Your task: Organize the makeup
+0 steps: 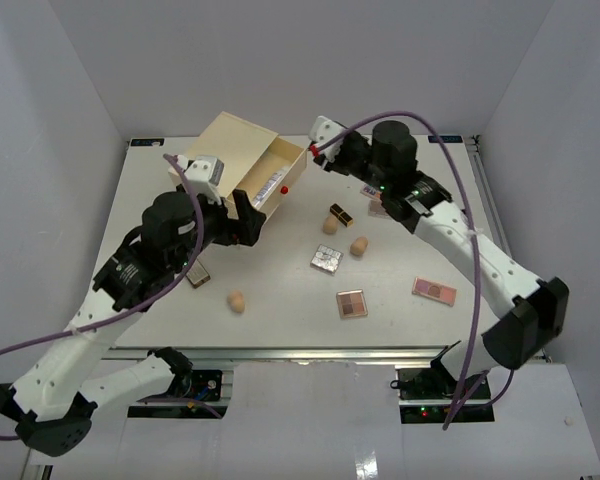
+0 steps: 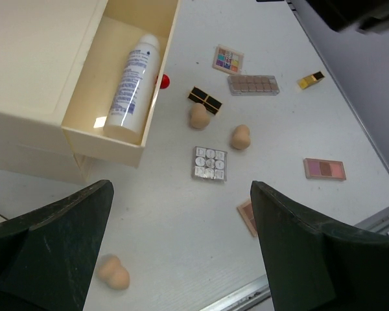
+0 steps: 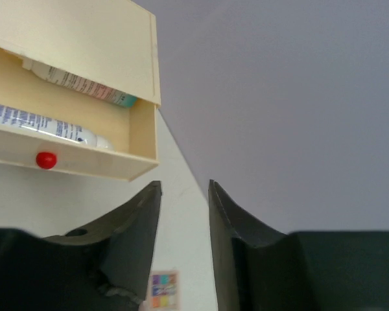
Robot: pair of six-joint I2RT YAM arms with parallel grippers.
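**Gripper state**
- Left gripper (image 2: 181,188): jaws fully apart and empty. It hangs above the table (image 2: 162,220), low in the left wrist view.
- Right gripper (image 3: 185,188): jaws narrowly apart with nothing between them. It sits at upper centre of the top view, beside the chest (image 1: 235,140).

**Drawer contents**
- The drawer (image 2: 104,139) with the red knob (image 2: 163,80) stands pulled out at upper left.
- A white bottle (image 2: 133,78) with a white cap and blue print lies on its side inside.
- In the right wrist view, a white teal-capped tube (image 3: 78,83) lies behind the bottle, partly under the chest top.

**Items on the table, right of the drawer**
- A black-gold lipstick (image 2: 205,98) lies just beside a peach egg-shaped sponge (image 2: 198,116).
- A second sponge (image 2: 240,137) lies near it.
- A silver palette (image 2: 210,162) lies below them.
- A brown palette (image 2: 253,84) and a multicolour palette (image 2: 227,59) lie at upper centre.
- A pink palette (image 2: 324,168) lies at right.
- A third sponge (image 2: 113,272) lies at lower left.
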